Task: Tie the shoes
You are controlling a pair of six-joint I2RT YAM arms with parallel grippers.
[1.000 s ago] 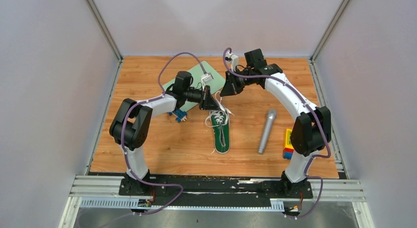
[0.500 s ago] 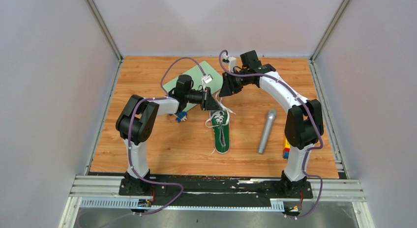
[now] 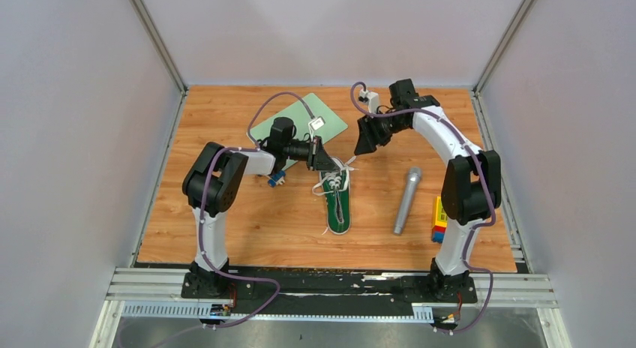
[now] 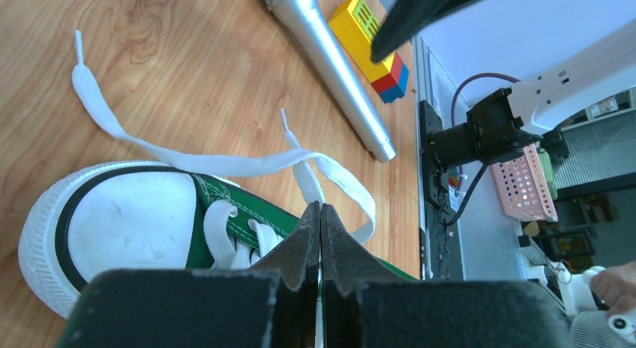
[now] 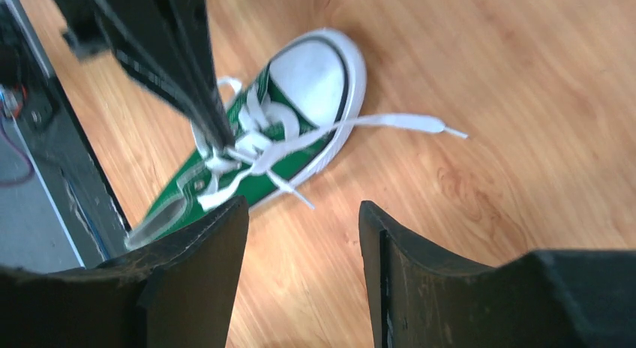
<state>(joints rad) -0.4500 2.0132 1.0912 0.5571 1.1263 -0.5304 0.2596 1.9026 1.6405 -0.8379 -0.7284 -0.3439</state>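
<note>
The green shoe (image 3: 339, 205) with a white toe cap lies mid-table, toe pointing away from the arm bases. Its white laces (image 3: 335, 181) are loose. My left gripper (image 3: 328, 165) hovers over the toe end, shut on a lace; in the left wrist view the jaws (image 4: 320, 209) meet with a white lace strand (image 4: 304, 175) running out from their tip over the shoe (image 4: 127, 220). My right gripper (image 3: 367, 147) hangs open and empty to the right of the toe. In the right wrist view its fingers (image 5: 300, 213) stand apart above bare wood, with the shoe (image 5: 315, 78) and a free lace end (image 5: 397, 123) beyond.
A grey microphone (image 3: 406, 200) lies right of the shoe. Coloured blocks (image 3: 439, 219) sit by the right arm's base. A green mat (image 3: 300, 117) lies at the back. A small blue thing (image 3: 276, 177) lies under the left arm. Walls enclose three sides.
My right gripper has opened, let go of a lace, and moved right, away from the left gripper. The left gripper stays shut near the toe.
</note>
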